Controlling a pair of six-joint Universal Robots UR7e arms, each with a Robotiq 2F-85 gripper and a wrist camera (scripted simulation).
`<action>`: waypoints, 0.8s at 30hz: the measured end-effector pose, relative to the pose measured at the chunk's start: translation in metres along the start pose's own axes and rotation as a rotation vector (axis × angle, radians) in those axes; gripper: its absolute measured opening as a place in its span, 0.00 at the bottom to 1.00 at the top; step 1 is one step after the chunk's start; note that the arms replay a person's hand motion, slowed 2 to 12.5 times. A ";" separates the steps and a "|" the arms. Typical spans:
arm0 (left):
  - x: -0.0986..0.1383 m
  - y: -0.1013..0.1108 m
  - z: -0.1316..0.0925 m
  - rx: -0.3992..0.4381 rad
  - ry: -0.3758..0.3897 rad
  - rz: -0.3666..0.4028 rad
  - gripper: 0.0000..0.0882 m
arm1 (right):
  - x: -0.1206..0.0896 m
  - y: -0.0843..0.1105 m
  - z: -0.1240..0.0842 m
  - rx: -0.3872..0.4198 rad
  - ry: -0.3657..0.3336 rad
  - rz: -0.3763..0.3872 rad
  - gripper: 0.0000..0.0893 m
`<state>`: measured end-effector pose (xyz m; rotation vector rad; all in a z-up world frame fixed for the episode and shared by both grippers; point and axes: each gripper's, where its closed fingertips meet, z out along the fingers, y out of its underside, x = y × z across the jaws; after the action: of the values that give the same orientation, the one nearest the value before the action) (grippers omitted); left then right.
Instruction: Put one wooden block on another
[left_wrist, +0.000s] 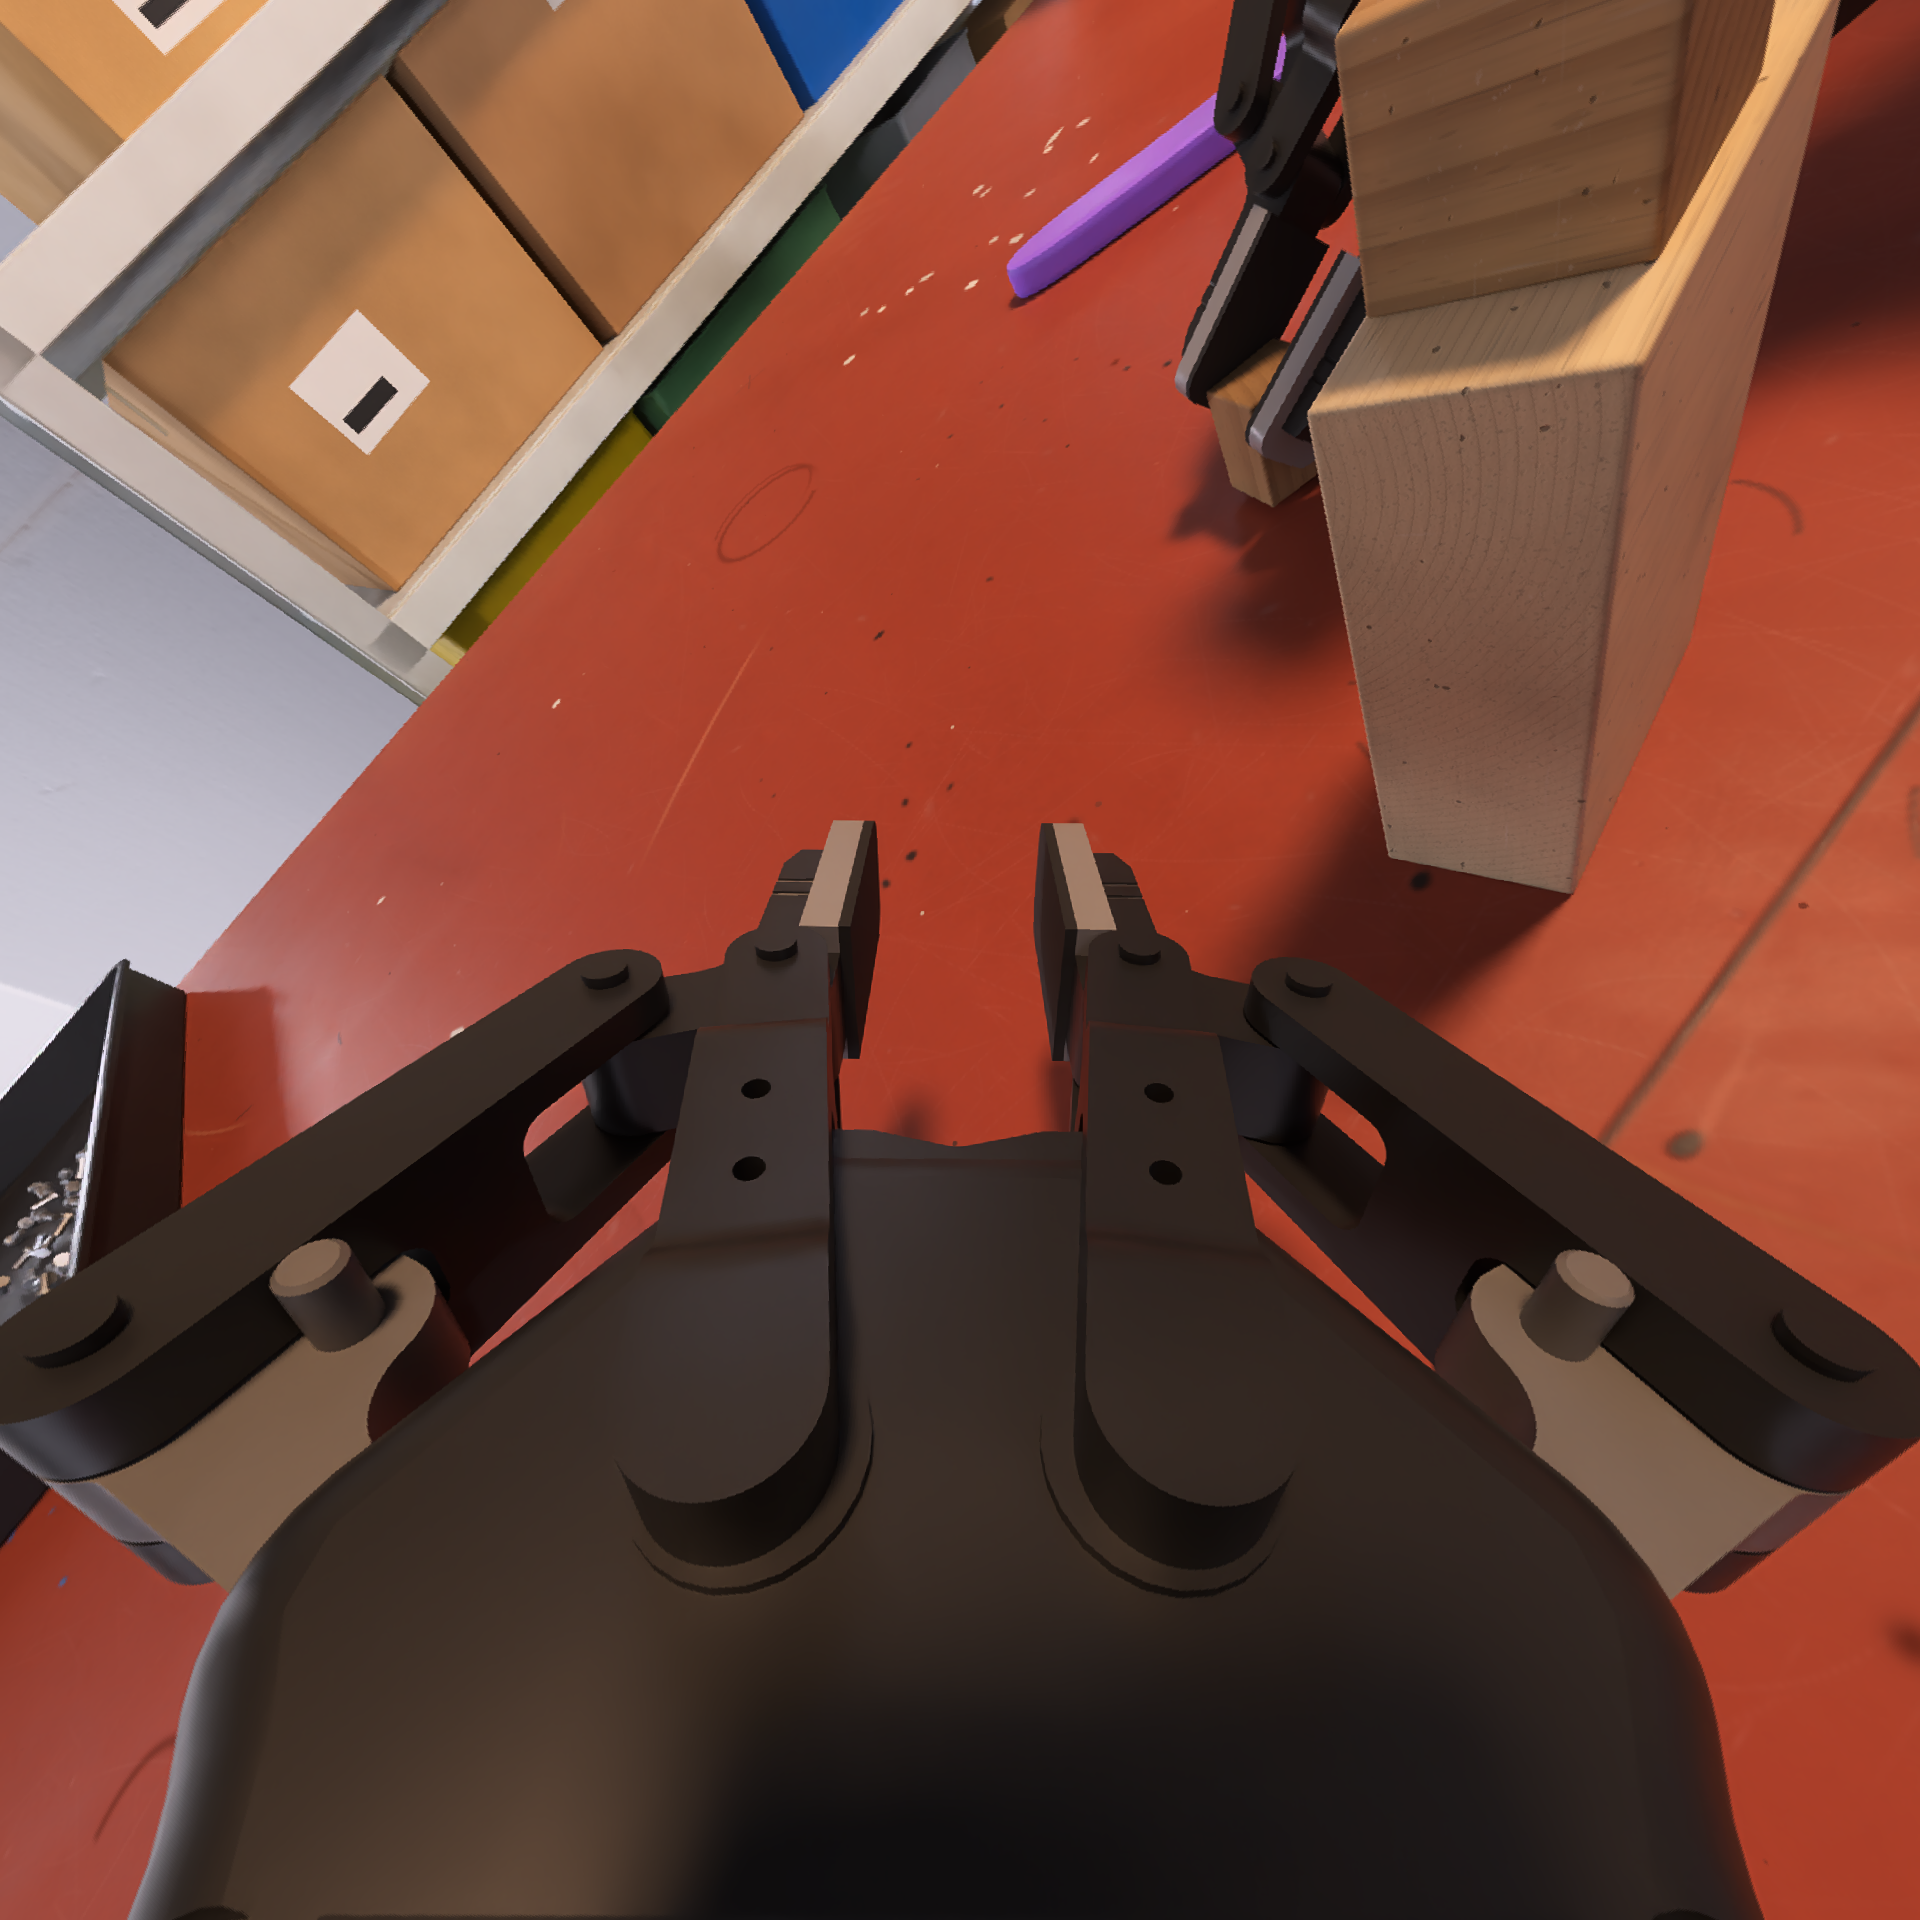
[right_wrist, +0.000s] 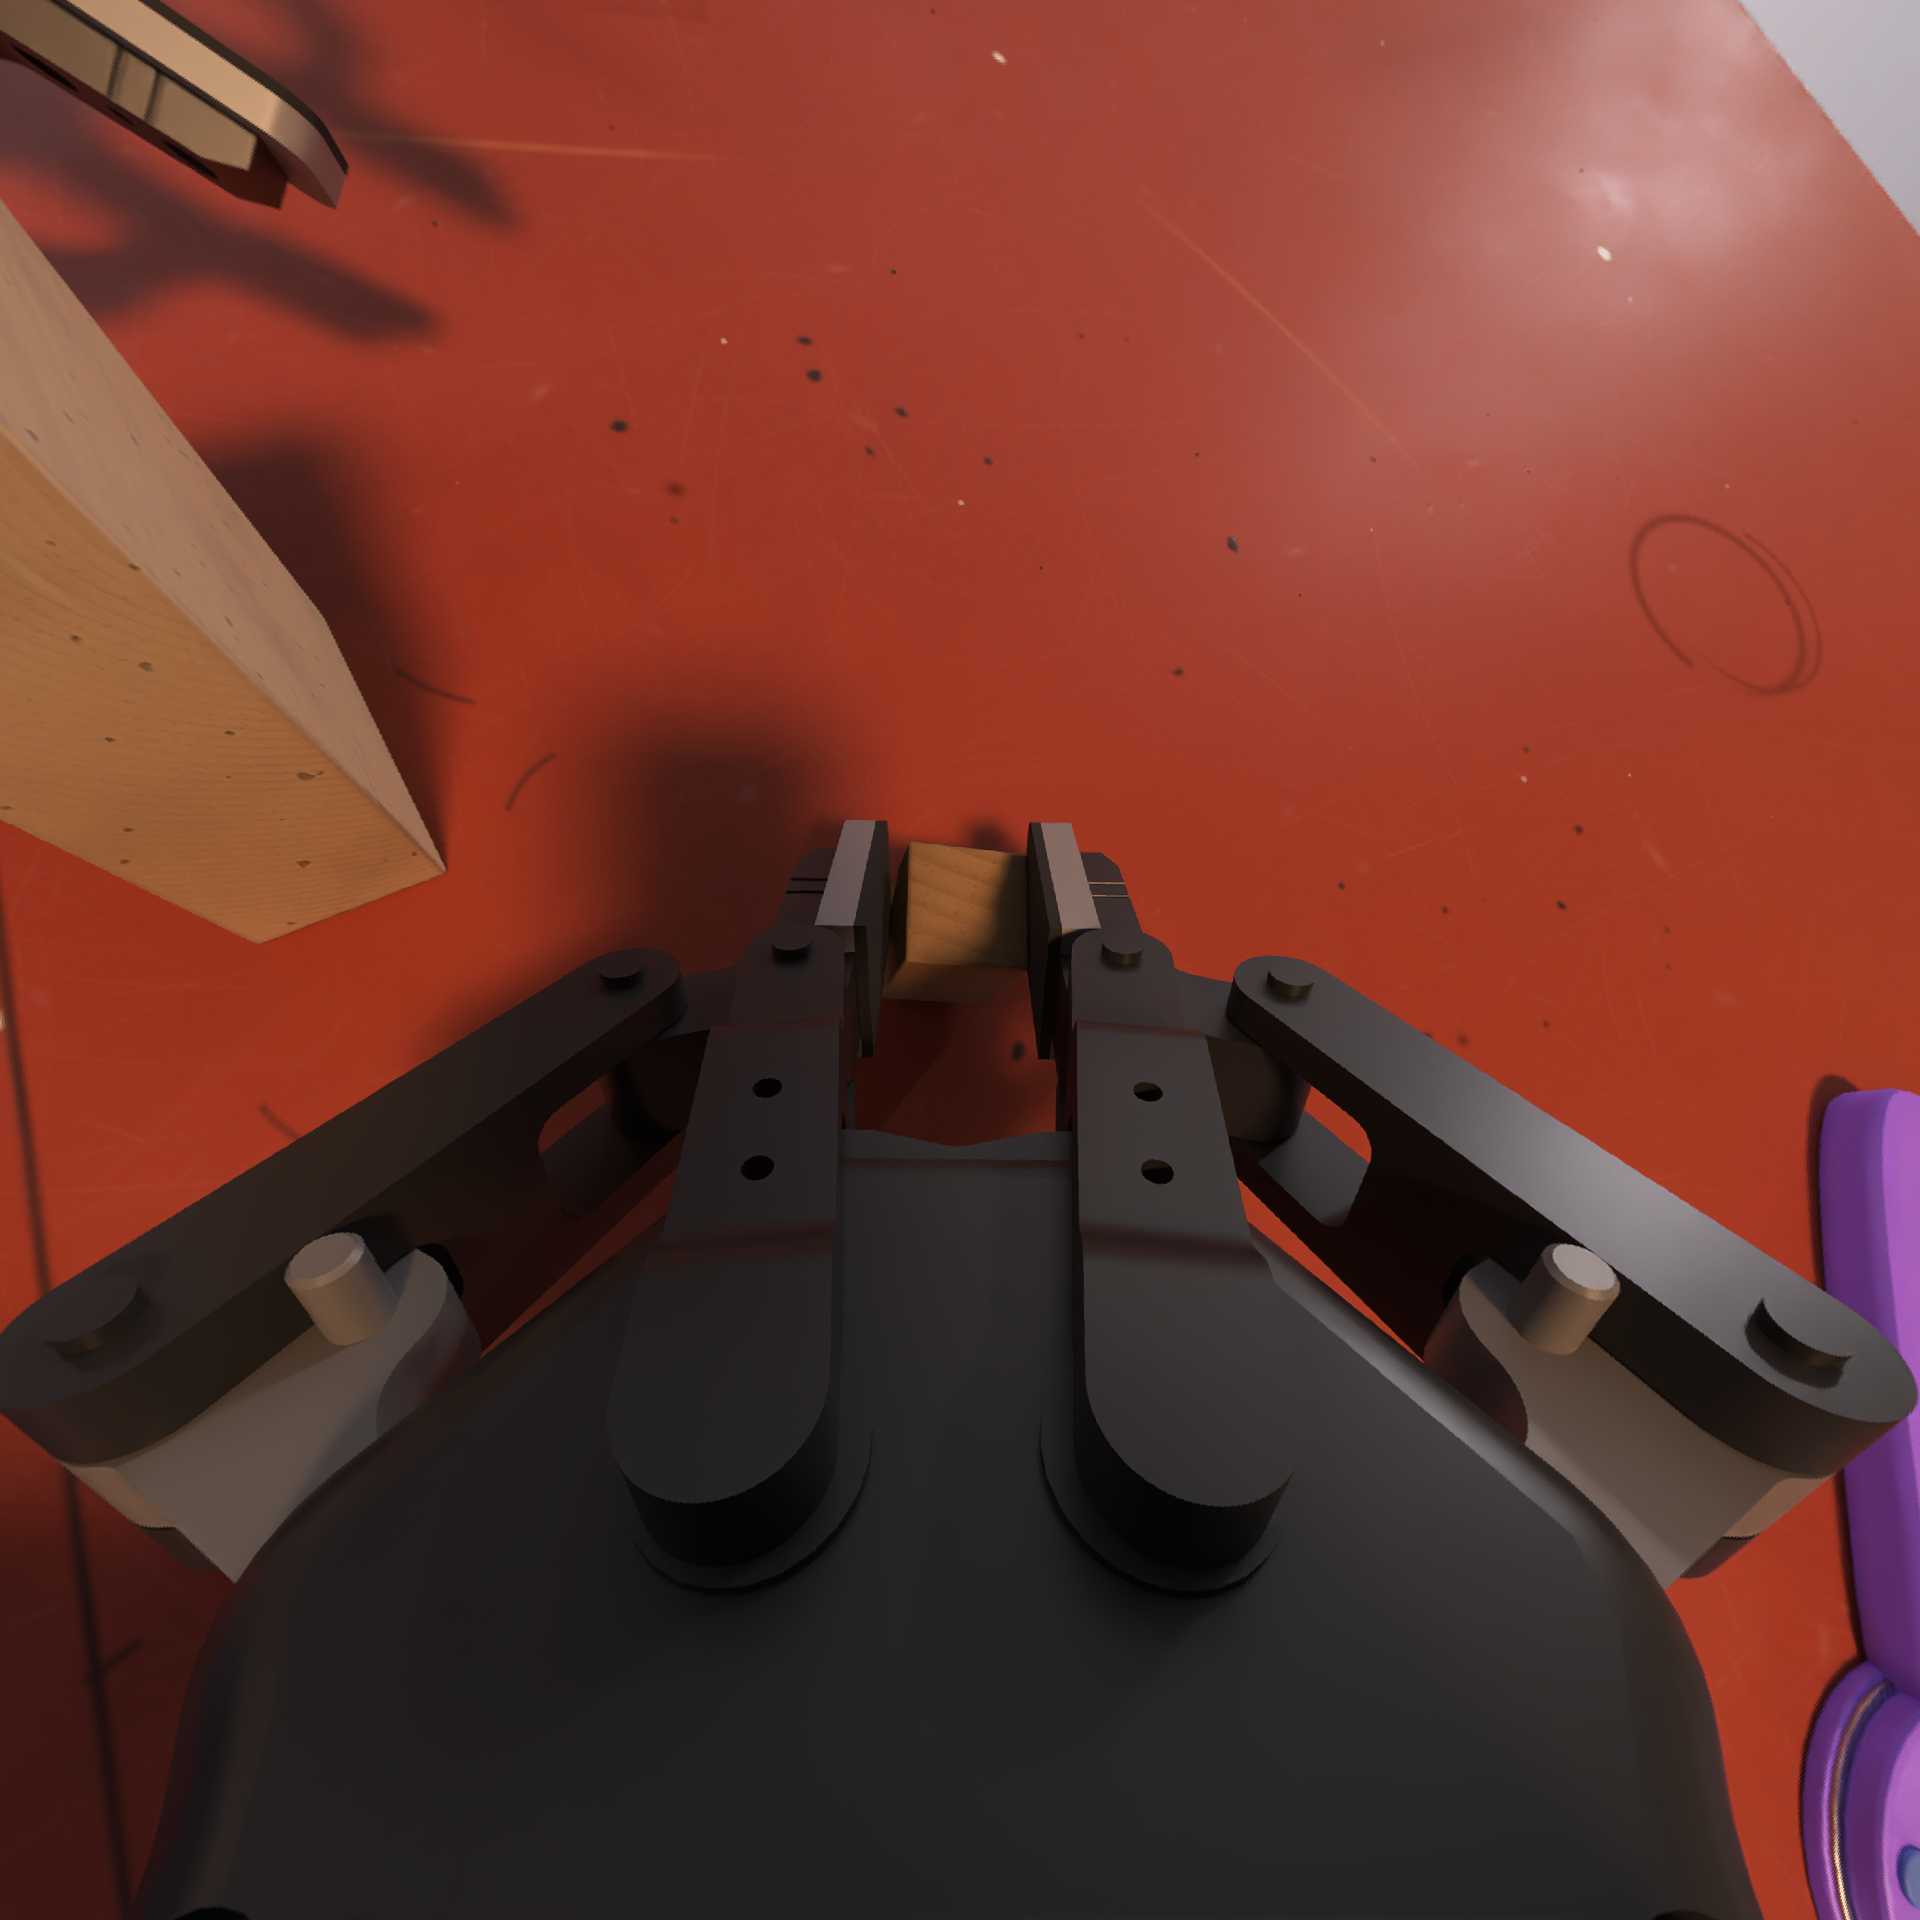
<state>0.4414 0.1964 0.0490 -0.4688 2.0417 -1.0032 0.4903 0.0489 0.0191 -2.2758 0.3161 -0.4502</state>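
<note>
Right wrist view: right gripper (right_wrist: 958, 883) pinches the small wooden cube (right_wrist: 951, 920) at table level; the large block (right_wrist: 177, 665) lies at 10 o'clock. We lift straight, keeping the squeeze. Left gripper (left_wrist: 956, 883) hangs spread, empty.

Three wooden blocks show: one small wooden cube (right_wrist: 951, 920), one large wooden block (left_wrist: 1496, 582) and one medium wooden block (left_wrist: 1507, 156) atop it. There are two grippers, the left gripper (left_wrist: 956, 883) and the right gripper (right_wrist: 956, 894). Three cardboard boxes (left_wrist: 353, 343) sit on one shelf unit (left_wrist: 582, 416). One purple tool (left_wrist: 1122, 197) lies on the one red surface (left_wrist: 831, 623), and one black bin (left_wrist: 62, 1132) holds small hardware.
</note>
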 end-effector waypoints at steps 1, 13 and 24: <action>0.000 0.000 0.000 0.000 0.000 0.000 0.31 | 0.000 -0.001 -0.001 0.006 -0.003 0.001 0.26; 0.000 0.000 0.000 0.001 0.000 -0.001 0.31 | -0.007 -0.041 -0.027 0.130 -0.048 -0.022 0.26; -0.001 0.000 0.001 -0.003 -0.001 -0.005 0.31 | -0.044 -0.104 -0.068 0.250 -0.154 -0.130 0.26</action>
<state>0.4425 0.1967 0.0489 -0.4767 2.0422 -1.0023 0.4311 0.0893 0.1293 -2.0779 0.0313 -0.3566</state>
